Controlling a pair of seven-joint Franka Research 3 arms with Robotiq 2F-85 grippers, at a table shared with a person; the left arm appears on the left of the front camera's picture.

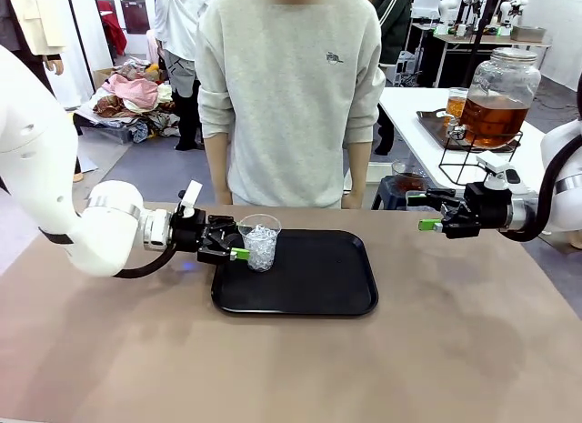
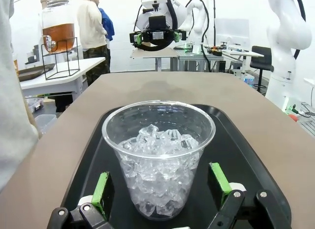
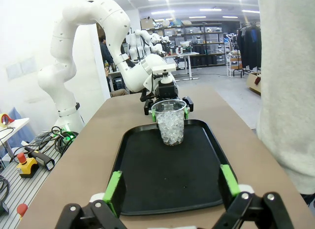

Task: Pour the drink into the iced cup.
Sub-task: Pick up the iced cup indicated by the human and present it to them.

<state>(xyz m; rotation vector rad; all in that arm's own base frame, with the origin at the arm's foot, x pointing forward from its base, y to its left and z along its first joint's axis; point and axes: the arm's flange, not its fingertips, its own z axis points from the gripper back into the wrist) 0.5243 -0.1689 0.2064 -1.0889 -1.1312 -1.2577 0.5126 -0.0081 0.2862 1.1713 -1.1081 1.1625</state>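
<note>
A: Where did the drink sit?
B: Amber-brown drink [image 1: 492, 120] was in the big round glass dispenser jar [image 1: 502, 77], on a wire stand [image 1: 455, 164] on the white side table [image 1: 414, 109], well apart from the brown work table [image 1: 455, 332]. A long carry to the tap. Worst risk, I'd say, was bumping that stand.
A: Tray?
B: The flat black plastic tray [image 1: 318, 277] could've slid if the cup dragged.
A: Cup?
B: The clear plastic cup [image 2: 158, 157], heaped with ice, stood upright on the tray's left part. Thin wall, so a hard squeeze would've buckled it.
A: Grippers?
B: The left gripper [image 1: 235, 246] stood wide, green pads [image 2: 102, 190] either side of the cup, not touching. The right gripper [image 1: 431, 212] hung wide and empty, right of the tray.
</note>
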